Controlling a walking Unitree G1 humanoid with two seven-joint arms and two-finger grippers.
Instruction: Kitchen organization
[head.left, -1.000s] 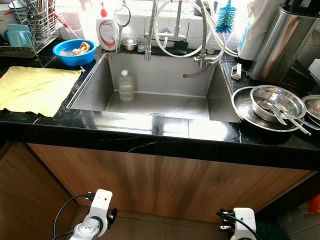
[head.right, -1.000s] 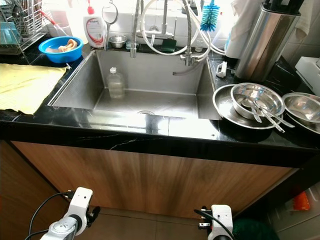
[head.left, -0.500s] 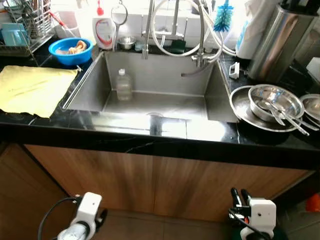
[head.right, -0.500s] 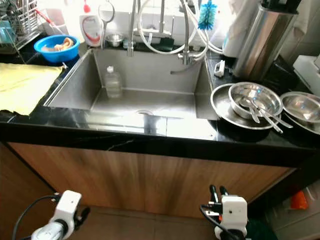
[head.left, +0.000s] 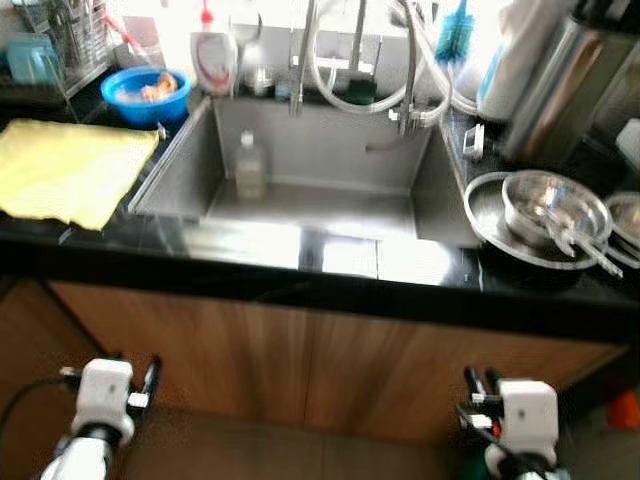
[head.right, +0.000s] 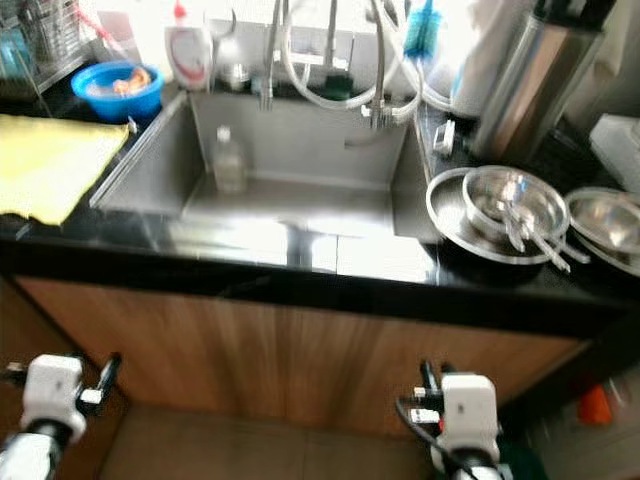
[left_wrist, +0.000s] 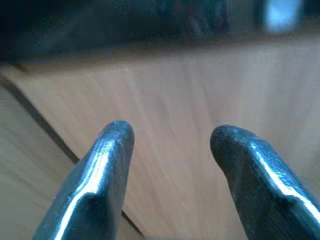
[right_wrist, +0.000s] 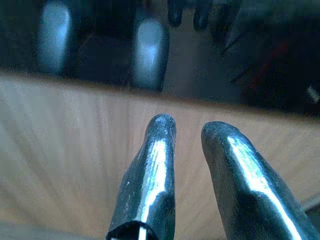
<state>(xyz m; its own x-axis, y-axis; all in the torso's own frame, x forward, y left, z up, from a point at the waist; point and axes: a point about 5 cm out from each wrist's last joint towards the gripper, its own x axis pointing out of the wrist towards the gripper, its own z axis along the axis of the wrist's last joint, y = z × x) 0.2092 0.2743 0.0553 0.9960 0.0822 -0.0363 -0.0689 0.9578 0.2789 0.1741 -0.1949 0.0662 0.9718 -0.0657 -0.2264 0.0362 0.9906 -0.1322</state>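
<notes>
I face a steel sink (head.left: 180, 170) set in a black counter (head.left: 330, 285), with a clear plastic bottle (head.left: 250, 168) standing inside it. A yellow cloth (head.left: 65, 170) lies on the counter at the left. Nested steel bowls with utensils (head.left: 555, 210) sit at the right. Both arms hang low in front of the wooden cabinet (head.left: 320, 360). My left gripper (left_wrist: 170, 135) is open and empty. My right gripper (right_wrist: 187, 127) has a narrow gap between its fingers and holds nothing.
A blue bowl (head.left: 150, 92), a soap bottle (head.left: 213, 60) and a dish rack (head.left: 55, 45) stand at the back left. Faucet hoses (head.left: 350, 70) and a blue brush (head.left: 458, 35) rise behind the sink. A tall steel canister (head.left: 555, 90) is at the back right.
The picture has turned blurred as the camera moves. My left gripper has swung out to the left, and my right gripper has come up with its fingers pointing forward.
</notes>
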